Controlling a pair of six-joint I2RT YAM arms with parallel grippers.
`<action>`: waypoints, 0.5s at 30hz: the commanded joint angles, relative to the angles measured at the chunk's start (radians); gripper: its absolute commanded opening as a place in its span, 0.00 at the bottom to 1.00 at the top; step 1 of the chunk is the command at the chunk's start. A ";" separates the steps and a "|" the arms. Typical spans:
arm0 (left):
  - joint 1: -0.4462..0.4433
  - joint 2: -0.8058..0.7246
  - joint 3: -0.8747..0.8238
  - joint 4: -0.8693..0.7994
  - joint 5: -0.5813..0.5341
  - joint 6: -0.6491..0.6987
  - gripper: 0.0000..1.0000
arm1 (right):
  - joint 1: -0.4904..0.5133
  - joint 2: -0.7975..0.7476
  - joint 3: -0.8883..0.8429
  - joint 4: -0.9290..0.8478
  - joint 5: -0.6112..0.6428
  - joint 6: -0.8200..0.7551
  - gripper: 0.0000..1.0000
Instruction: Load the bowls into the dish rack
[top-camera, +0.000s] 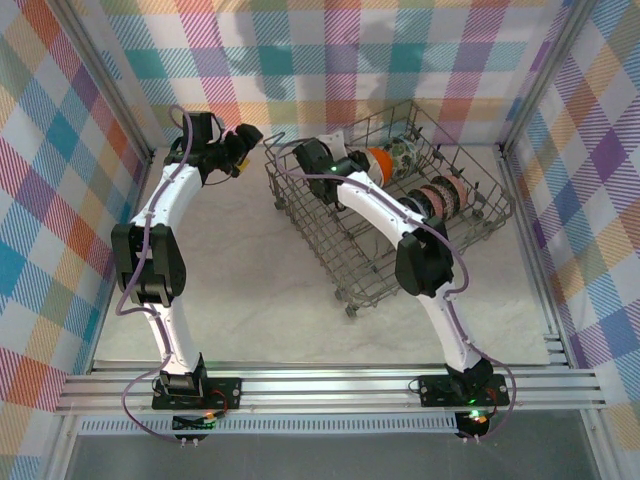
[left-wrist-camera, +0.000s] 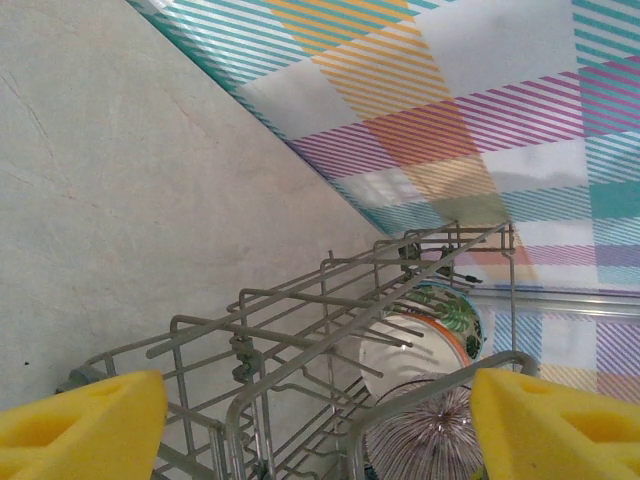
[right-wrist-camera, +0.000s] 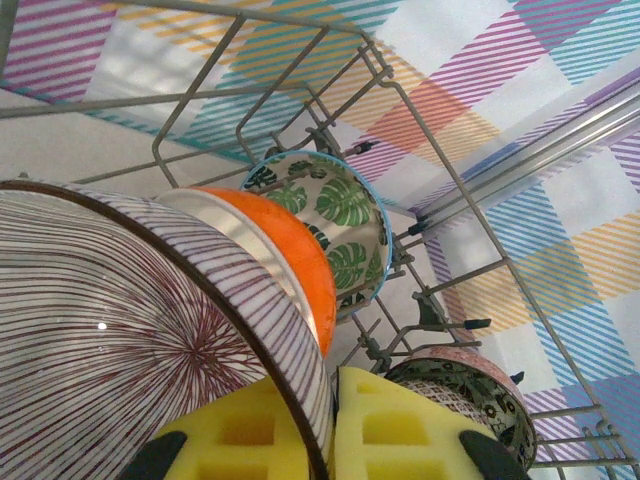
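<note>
Right gripper (right-wrist-camera: 330, 420): closed tight on the rim of the striped bowl (right-wrist-camera: 120, 330), with one yellow pad on each side of the rim.
Striped bowl: inside the dish rack (top-camera: 320, 240), tipped on edge and just beside the orange bowl (right-wrist-camera: 285, 250). I cannot tell whether the tines bear its weight yet.
Why the rim grip: pinching the edge lets the bowl hang upright, so it can slide into a narrow slot between tines.
Neighbours: the orange bowl and the leaf-print bowl (right-wrist-camera: 340, 215) stand on edge facing the same way. That packs them close and lets water drain.
Other row: dark patterned bowls (top-camera: 440, 197) stand on edge along the rack's right side.
Left gripper (top-camera: 243, 143): wide open, with nothing between its pads (left-wrist-camera: 90, 425). It hovers by the rack's far left corner, probably staying out of the right arm's way.
Step in hand: seating the striped bowl at the near end of its row, judging by its position.
Next move: lower the bowl until the tines hold it, then let go.
Risk: the rim could knock the orange bowl, or the bowl could tip if it is freed too soon.
</note>
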 joint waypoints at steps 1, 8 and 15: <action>0.002 0.003 0.012 -0.013 0.028 0.020 0.79 | 0.006 -0.002 0.046 0.004 0.063 -0.019 0.01; 0.000 0.005 0.012 -0.009 0.031 0.018 0.78 | 0.021 0.015 0.045 0.005 0.069 -0.031 0.03; -0.001 0.005 0.011 -0.008 0.034 0.017 0.78 | 0.036 0.028 0.044 0.002 0.068 -0.032 0.03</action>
